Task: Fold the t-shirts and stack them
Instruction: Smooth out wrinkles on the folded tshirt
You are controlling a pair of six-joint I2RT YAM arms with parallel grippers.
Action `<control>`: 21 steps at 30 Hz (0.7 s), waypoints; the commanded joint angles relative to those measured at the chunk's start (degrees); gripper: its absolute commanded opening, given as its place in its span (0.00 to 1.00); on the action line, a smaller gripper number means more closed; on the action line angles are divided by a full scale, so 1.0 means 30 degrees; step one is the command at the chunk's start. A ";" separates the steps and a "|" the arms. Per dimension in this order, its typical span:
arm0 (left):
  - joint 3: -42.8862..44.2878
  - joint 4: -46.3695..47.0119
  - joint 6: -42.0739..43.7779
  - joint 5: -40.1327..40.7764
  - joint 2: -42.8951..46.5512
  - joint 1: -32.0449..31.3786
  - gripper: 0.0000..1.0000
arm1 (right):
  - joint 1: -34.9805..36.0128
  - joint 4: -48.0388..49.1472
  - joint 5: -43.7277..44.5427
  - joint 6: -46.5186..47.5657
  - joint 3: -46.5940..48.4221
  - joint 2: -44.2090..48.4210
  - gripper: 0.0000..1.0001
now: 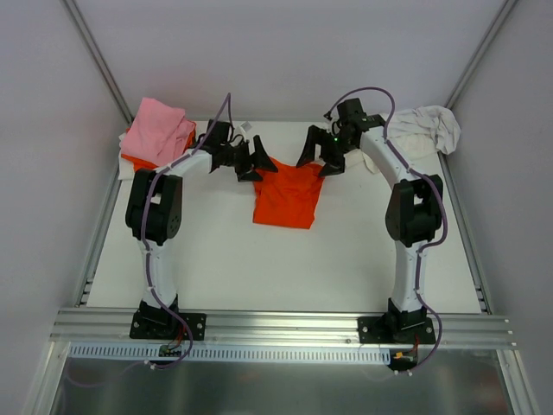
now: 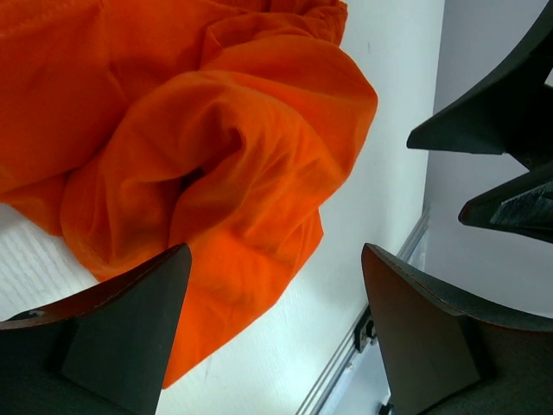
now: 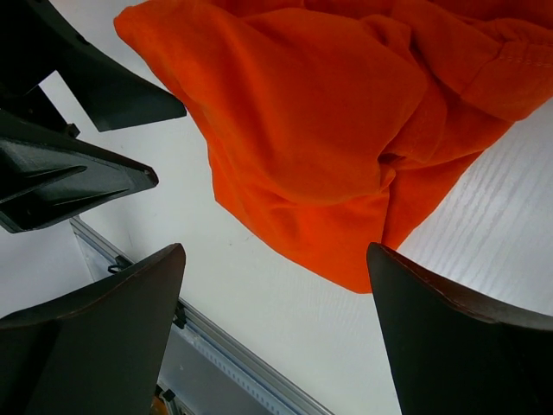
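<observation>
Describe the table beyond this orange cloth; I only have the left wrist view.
Observer: The orange t-shirt lies spread mid-table, with the left gripper and the right gripper open at its far corners.
Operator: Report any other shirts.
Observer: A pink t-shirt lies on top of a second orange t-shirt in the far left corner.
Operator: Check the far right corner.
Observer: A white t-shirt lies crumpled there, unfolded.

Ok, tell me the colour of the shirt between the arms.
The t-shirt is bright orange; best in left wrist view.
</observation>
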State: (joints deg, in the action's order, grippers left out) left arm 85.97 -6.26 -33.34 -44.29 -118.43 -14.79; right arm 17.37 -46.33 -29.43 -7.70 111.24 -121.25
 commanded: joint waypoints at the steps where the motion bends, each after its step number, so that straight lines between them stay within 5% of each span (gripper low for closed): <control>1: 0.1282 0.0011 0.1237 0.0583 -0.0307 0.0036 0.81 | 0.0246 0.0559 -0.0736 -0.0537 0.0215 -0.0334 0.91; 21: 0.2163 -0.0403 0.1769 0.1464 -0.1245 -0.0052 0.82 | 0.0276 0.1496 -0.1352 -0.1123 -0.0987 -0.0423 0.91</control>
State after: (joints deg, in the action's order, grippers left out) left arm 91.70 -6.85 -29.36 -39.88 -122.34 -14.81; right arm 17.78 -43.09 -32.21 -10.28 109.12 -122.65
